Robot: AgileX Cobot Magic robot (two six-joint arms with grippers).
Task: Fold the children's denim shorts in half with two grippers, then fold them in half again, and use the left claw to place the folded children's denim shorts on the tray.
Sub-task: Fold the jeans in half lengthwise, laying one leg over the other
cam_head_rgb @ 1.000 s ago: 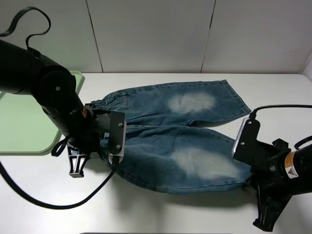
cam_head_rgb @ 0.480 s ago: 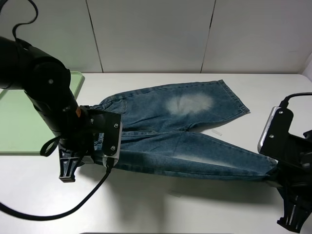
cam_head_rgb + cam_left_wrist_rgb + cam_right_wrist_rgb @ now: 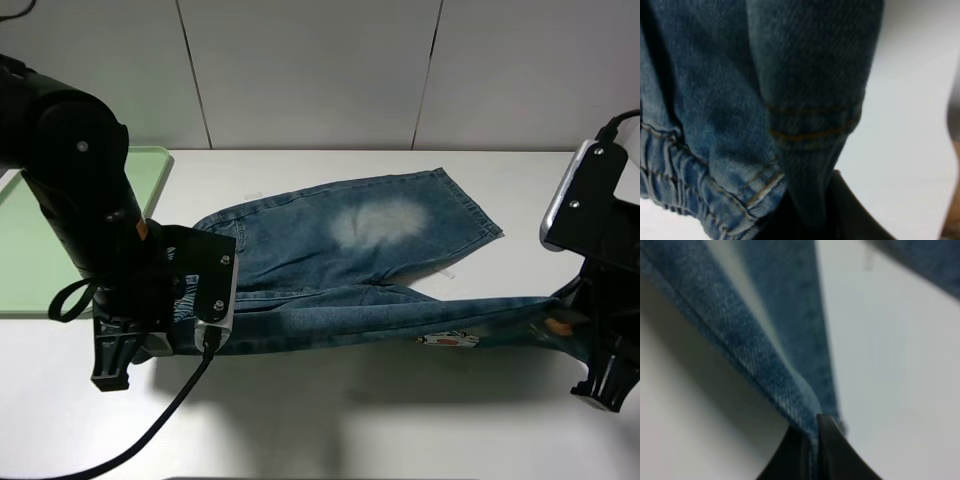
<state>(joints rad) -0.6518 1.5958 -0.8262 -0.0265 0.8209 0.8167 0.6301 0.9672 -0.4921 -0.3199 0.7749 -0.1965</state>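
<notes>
Shorts (image 3: pixel 340 250) had risen, near edge taut between left claw (image 3: pixel 178 322) and right claw (image 3: pixel 572 322), both gripping it, bare desk (image 3: pixel 330 420) beneath.

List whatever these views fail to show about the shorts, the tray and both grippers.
Tray: exterior high view, mostly behind the left arm and cut off by the picture's edge.
Left gripper: left wrist view, only a dark blur under the children's denim shorts.
Right gripper: right wrist view, blurred tips only, closed on a denim fold.
Cartoon patch: exterior high view, too small to read.
</notes>
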